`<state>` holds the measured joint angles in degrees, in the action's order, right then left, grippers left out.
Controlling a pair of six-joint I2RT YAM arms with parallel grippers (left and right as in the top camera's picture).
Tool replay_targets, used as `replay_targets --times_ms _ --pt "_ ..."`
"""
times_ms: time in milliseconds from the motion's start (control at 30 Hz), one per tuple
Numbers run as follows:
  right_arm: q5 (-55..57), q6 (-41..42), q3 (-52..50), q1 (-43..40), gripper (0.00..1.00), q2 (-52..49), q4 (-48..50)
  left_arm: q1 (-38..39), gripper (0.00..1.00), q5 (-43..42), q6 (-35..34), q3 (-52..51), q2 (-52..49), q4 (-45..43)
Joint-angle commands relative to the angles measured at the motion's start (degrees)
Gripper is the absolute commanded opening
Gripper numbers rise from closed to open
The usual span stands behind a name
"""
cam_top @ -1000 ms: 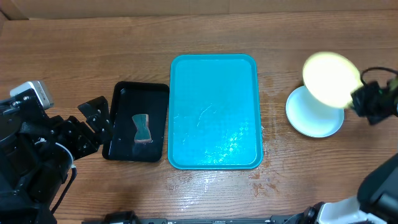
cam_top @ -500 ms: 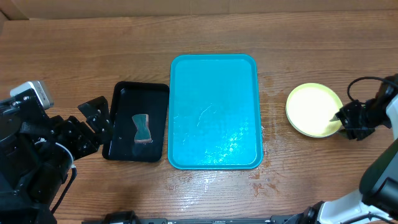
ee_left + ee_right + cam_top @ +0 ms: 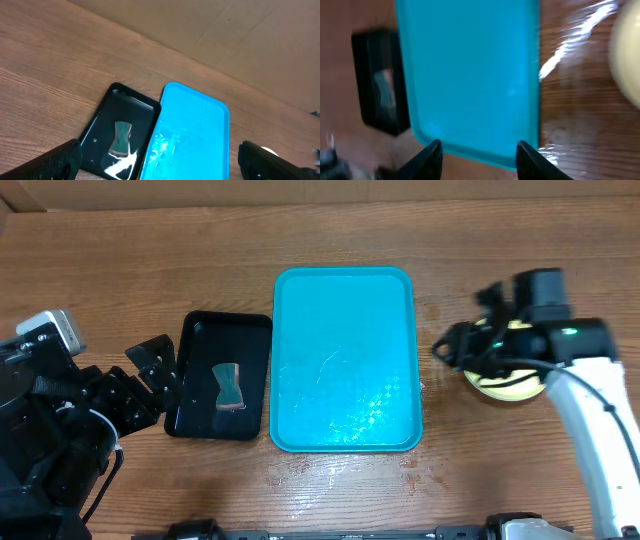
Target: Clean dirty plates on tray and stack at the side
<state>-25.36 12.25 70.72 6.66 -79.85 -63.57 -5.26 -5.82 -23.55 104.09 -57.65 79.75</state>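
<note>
Tabletop [image 3: 150,260]; right end effector [image 3: 446,351] beside plates [image 3: 512,390]

Left arm [image 3: 55,430] black, pale grey block [image 3: 46,332], black left end effector [image 3: 165,372] — right arm [image 3: 592,395] white-shelled, black-wristed, black-cabled.

The right arm [image 3: 565,350] hides most of the round pale yellow-green plastic plates [image 3: 510,392], at 3 o'clock of the turquoise-blue rectangular plastic tray [image 3: 345,360].
</note>
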Motion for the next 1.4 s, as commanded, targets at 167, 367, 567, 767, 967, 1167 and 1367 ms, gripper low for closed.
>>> replay_targets --times_ms 167,367,567,767,967,1167,1367 --pt "2.91 1.11 0.59 10.49 0.49 -0.52 2.99 -0.02 1.00 -0.61 1.09 0.68 -0.09 -0.20" --pt "3.23 3.37 0.59 10.75 0.49 -0.52 3.52 0.02 1.00 -3.50 1.64 0.63 -0.50 -1.68" --pt "3.48 4.07 0.59 10.75 0.49 -0.52 2.60 0.02 1.00 -0.52 8.28 -2.54 -7.61 7.19" --pt "3.48 4.26 0.59 10.75 0.50 -0.52 2.64 0.02 1.00 -3.43 8.37 -3.76 -19.61 12.92" --pt "3.91 4.28 0.59 10.75 0.51 -0.52 2.62 1.31 0.89 -7.02 9.66 -4.09 -28.30 14.91" --pt "8.52 6.78 0.59 10.75 0.48 -0.37 3.50 7.06 0.81 0.59 6.75 -5.64 -28.59 14.88" --pt "8.50 5.22 0.61 10.75 0.46 5.70 4.66 9.03 0.86 14.93 -1.66 -5.64 -17.49 16.09"
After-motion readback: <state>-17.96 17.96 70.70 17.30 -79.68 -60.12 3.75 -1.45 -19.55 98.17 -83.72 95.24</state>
